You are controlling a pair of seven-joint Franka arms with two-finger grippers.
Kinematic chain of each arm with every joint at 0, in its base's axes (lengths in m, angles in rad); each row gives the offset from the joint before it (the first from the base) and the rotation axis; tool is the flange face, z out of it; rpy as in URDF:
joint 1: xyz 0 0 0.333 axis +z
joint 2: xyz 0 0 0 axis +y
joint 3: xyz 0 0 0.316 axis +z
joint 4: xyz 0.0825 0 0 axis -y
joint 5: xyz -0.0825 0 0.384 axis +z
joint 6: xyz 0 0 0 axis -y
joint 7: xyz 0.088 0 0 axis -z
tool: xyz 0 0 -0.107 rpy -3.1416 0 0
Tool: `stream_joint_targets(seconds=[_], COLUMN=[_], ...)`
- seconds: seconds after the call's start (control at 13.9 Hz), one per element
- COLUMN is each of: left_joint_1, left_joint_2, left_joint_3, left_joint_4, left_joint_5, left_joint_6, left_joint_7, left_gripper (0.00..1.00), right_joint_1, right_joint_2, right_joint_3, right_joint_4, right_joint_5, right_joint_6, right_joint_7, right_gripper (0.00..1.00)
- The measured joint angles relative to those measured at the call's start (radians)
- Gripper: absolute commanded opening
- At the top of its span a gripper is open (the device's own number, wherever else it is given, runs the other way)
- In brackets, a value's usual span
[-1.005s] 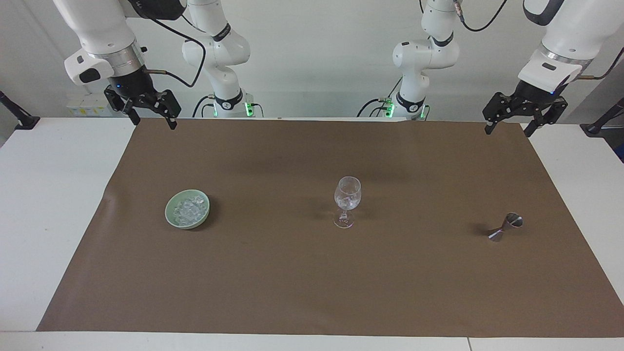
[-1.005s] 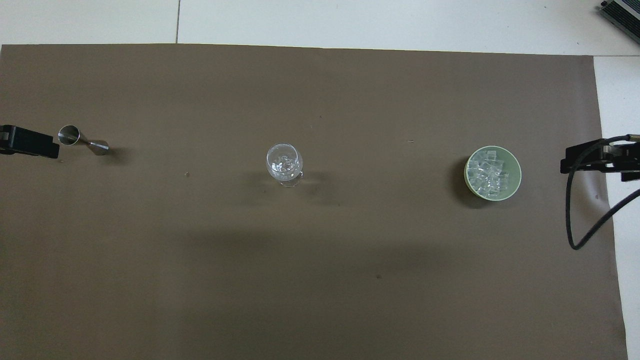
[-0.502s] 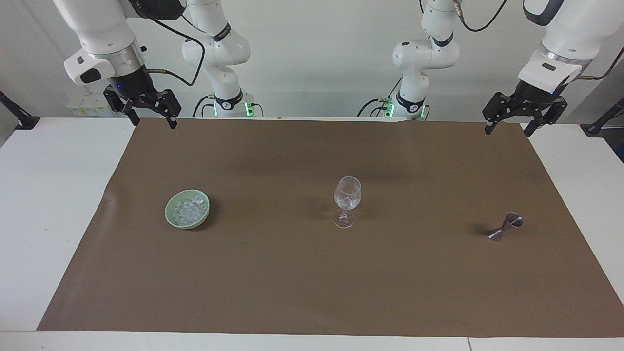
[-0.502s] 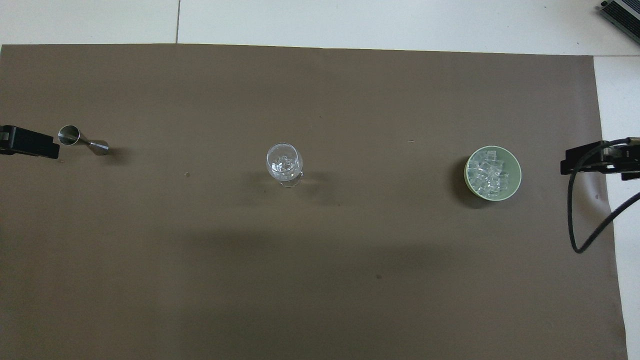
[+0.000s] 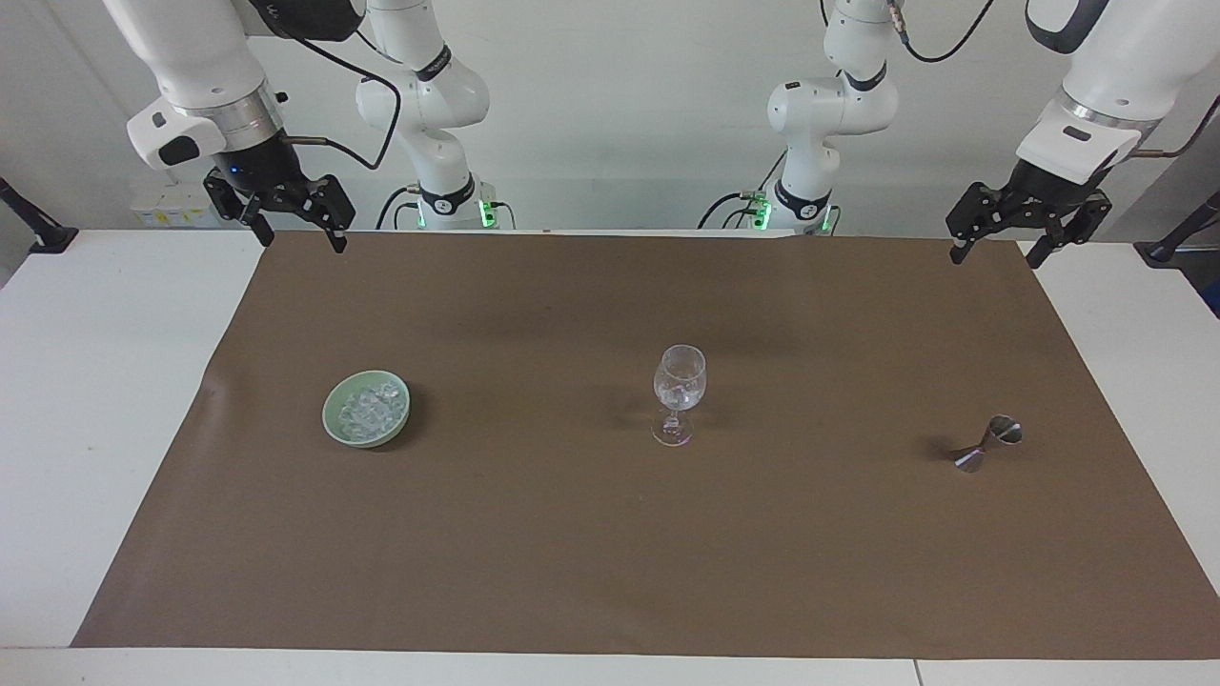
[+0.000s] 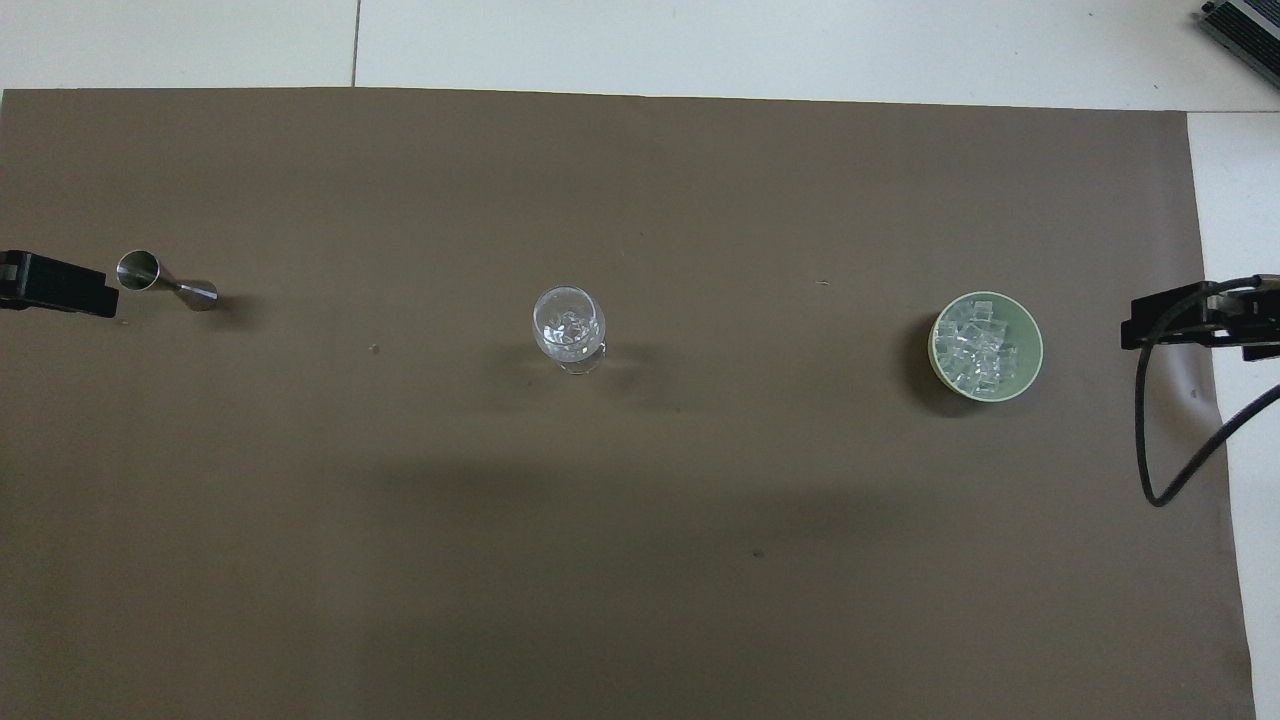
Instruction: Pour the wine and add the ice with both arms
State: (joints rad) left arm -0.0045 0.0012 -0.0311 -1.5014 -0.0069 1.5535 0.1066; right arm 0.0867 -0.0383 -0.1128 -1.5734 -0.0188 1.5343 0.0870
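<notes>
A clear stemmed wine glass (image 5: pixel 679 395) (image 6: pixel 569 325) stands upright mid-table with a few glassy chunks in its bowl. The ice (image 5: pixel 370 408) (image 6: pixel 980 348) is heaped in a pale green bowl (image 5: pixel 332 419) (image 6: pixel 1036 345) toward the right arm's end. Toward the left arm's end, a small metal jigger (image 5: pixel 988 444) (image 6: pixel 167 282) stands upright. My right gripper (image 5: pixel 300 238) hangs open over the mat's edge just past the bowl. My left gripper (image 5: pixel 994 257) hangs open over the matching edge at its own end. Neither holds anything. Wine is out of view.
A brown mat (image 5: pixel 572 534) covers most of the white table (image 5: pixel 95 381). A black cable (image 6: pixel 1145 440) loops down from the right wrist beside the bowl. A dark device corner (image 6: pixel 1245 25) shows at the table's farthest edge.
Both grippers have stayed almost still. The glass, the bowl and the jigger have not moved.
</notes>
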Motion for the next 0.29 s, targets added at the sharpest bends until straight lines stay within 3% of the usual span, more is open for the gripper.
stream_joint_targets(seconds=[0.29], left_joint_1=[0.0], left_joint_2=[0.0], left_joint_3=[0.0], left_joint_4=[0.0], left_joint_5=[0.0], left_joint_6=[0.0], left_joint_7=[0.003], left_gripper=[1.0], right_joint_1=[0.0], right_joint_2=[0.0], right_joint_3=[0.0], right_joint_4=[0.0], right_joint_5=[0.0], right_joint_6=[0.0], right_joint_7=[0.0], right_gripper=[1.0])
